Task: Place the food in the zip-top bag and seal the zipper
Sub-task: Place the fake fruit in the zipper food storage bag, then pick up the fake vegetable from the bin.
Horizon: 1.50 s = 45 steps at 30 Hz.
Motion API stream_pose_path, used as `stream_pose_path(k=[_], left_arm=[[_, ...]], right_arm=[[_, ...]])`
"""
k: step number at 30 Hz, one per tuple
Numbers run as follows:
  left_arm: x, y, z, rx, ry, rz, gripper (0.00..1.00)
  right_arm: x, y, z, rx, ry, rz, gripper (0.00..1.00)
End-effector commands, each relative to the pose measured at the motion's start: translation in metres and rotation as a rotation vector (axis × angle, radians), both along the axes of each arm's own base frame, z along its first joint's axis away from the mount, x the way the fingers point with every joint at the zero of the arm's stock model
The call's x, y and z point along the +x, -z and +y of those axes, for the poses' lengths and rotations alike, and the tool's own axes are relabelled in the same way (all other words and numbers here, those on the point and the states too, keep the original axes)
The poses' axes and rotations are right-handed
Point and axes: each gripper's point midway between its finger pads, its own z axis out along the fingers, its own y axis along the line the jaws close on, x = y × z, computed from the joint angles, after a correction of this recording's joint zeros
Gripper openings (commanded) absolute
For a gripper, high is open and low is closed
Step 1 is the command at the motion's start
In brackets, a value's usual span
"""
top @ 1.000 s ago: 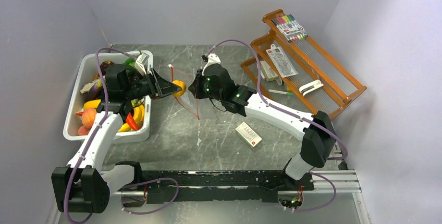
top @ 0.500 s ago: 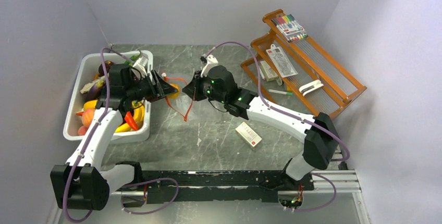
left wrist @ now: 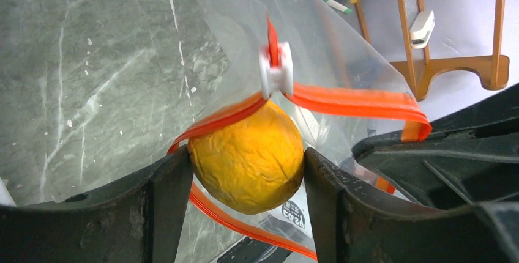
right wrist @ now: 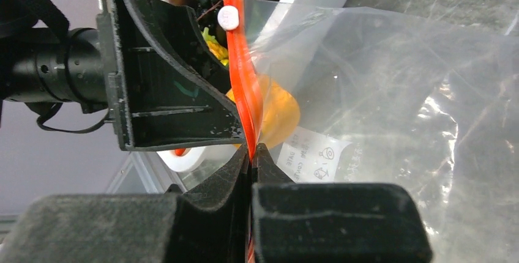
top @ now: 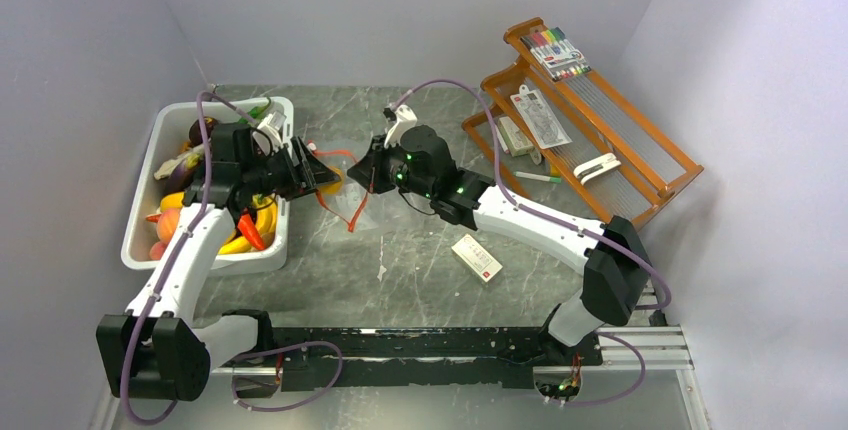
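The orange-yellow fruit point(left wrist: 245, 160) sits right in the mouth of the zip-top bag point(right wrist: 398, 92), with the zipper point(left wrist: 352, 101) looped around it. Your left gripper point(left wrist: 246, 153) has it pinched across its widest part, one finger on each side. It looks like a light, hollow toy with a slightly crinkled skin: it should grip well enough, but being round it will likely roll as soon as you let go, so free it only once it is well past the strip.

The bag is thin, floppy film and probably slippery, with no shape of its own. The red-orange strip is the one firm part, so take hold there. Your right gripper point(right wrist: 251, 151) does just that, jaws closed tight on the strip, holding the mouth up. The white slider point(left wrist: 276, 70) rides on the strip just above the fruit; mind you do not knock it.

All this hangs above the table point(top: 420, 250), between the white tub point(top: 215, 260) of remaining food and the right arm
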Motion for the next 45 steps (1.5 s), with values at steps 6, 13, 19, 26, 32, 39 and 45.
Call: stream_pose_path(k=[6,13,19,26,32,39,45], left_arm=[[-0.014,-0.027,-0.017,-0.068,0.132,-0.031,0.65],[-0.015,-0.025,-0.014,-0.048,0.122,-0.038,0.76],[-0.014,-0.027,-0.015,-0.050,0.126,-0.040,0.73],[-0.015,-0.044,-0.016,-0.057,0.130,-0.093,0.75],[-0.016,-0.079,-0.009,-0.017,0.103,-0.197,0.81],[-0.008,-0.099,0.018,0.132,-0.042,-0.273,0.83],[0.004,-0.069,0.056,0.269,-0.262,-0.189,0.90]], right_arm=[[0.004,0.005,-0.007,-0.014,0.038,0.010,0.00],[0.006,0.009,-0.009,-0.021,0.059,0.016,0.00],[0.006,0.012,-0.011,-0.029,0.066,0.020,0.00],[0.012,0.015,-0.019,-0.070,0.097,-0.002,0.00],[0.026,0.011,-0.048,-0.135,0.189,-0.053,0.00],[0.042,-0.007,-0.094,-0.208,0.309,-0.131,0.00],[0.042,-0.018,-0.116,-0.212,0.349,-0.165,0.00]])
